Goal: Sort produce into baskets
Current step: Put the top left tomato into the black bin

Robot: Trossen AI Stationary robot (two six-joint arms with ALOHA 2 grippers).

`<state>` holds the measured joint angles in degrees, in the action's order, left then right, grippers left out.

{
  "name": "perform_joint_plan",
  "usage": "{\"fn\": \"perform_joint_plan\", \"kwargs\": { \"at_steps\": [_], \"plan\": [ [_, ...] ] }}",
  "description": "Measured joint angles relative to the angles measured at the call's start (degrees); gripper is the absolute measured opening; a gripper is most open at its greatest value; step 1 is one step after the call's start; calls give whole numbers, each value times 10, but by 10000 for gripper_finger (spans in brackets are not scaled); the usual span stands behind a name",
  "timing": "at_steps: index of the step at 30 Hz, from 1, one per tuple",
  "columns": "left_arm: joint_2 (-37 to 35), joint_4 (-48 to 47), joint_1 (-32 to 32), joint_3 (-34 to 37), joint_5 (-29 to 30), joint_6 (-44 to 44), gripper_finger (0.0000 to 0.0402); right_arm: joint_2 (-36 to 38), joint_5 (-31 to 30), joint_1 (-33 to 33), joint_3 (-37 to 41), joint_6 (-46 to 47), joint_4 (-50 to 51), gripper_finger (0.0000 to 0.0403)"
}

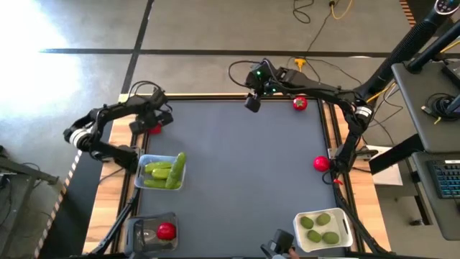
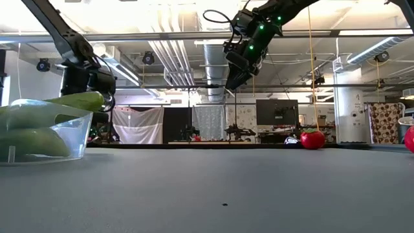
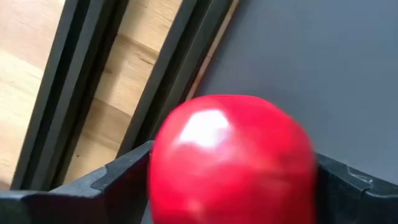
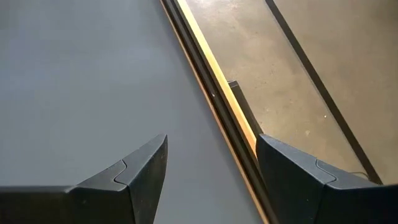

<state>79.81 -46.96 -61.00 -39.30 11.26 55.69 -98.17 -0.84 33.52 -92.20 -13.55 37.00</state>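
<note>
While the left hand (image 3: 233, 186) sits low at the far-left corner of the dark grey desk (image 1: 237, 165), its two dark fingers (image 3: 115, 180) stand on either side of a round glossy red tomato (image 3: 233, 158). Fingers set wide, flanking the fruit closely; whether they actually press it cannot be told. The high view shows the same tomato as a red patch under that hand, near the desk's left edge.

Right hand (image 4: 211, 168) hangs high over the far edge of the desk, fingers apart, nothing between them, only bare desk and the rim beneath.

Tomatoes, four counted: one at the left hand, one with a green top (image 1: 300, 103) at the far right corner, one (image 1: 320, 163) at the right edge, one (image 1: 166, 231) in the dark-tinted clear tray (image 1: 144, 229) at the near left.

Clear plastic tray (image 1: 140, 167) on the left side: long light-green cucumbers (image 1: 167, 173), about three, stacked so the count is unsure.

Opaque white tray (image 1: 343, 230), near right: four small olive-green limes (image 1: 320, 229).
</note>
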Motion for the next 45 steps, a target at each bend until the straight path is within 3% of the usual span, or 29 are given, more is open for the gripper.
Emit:
{"fn": "perform_joint_plan", "kwargs": {
  "at_steps": [4, 9, 20, 32, 36, 45],
  "plan": [
    [31, -11, 1, -10, 3, -29, 298, 0, 0, 0, 0, 15, 0, 238],
    [43, -24, 1, -18, 6, -51, 243, 0, 8, 0, 0, 41, 0, 238],
    [39, -52, 24, -18, 20, -161, 248, 0, 28, -12, 0, 94, 1, 237],
    [-53, -65, 189, -43, 98, -166, 241, 25, 22, -57, -18, 237, 59, 237],
    [-99, -52, 233, -95, 147, -209, 241, 25, 21, -93, -22, 291, 64, 237],
    [-184, -62, 347, -235, 153, -226, 241, 25, -32, -189, -17, 317, 73, 237]
  ]
}}
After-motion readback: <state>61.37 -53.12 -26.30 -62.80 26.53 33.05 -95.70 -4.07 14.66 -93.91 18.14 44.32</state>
